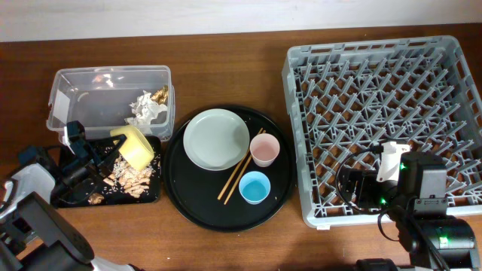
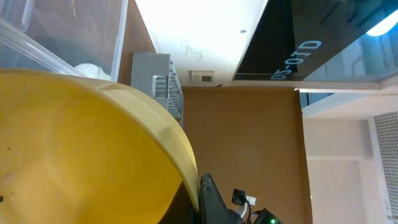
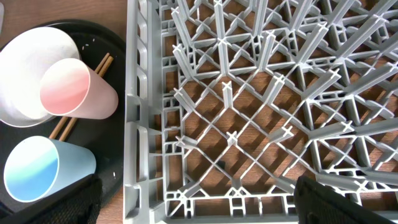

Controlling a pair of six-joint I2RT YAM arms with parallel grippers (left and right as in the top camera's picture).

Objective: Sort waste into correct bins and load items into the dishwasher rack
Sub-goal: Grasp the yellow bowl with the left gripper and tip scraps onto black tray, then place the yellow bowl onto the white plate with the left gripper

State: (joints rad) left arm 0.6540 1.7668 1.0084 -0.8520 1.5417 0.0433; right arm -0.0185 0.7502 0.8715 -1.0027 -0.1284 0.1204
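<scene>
Fingers of the left gripper (image 1: 113,144) are clamping the rim of the small yellow bowl (image 1: 135,146), holding it tipped on edge over the shallow black tray (image 1: 79,197), where tan food scraps (image 1: 129,181) are lying. The step is calling for a steeper tilt kept above the tray's middle, so that crumbs are falling inside its rim and not onto the table (image 1: 226,248). Crumpled tissue (image 1: 146,110) and gold foil wrapper (image 1: 160,94) are sitting in the clear tub (image 1: 68,83). The right gripper (image 3: 196,202) is hovering, fingers apart, over the near corner of the dishwasher rack (image 1: 294,98), beside the pink cup (image 3: 78,90) and light blue cup (image 3: 43,168).
</scene>
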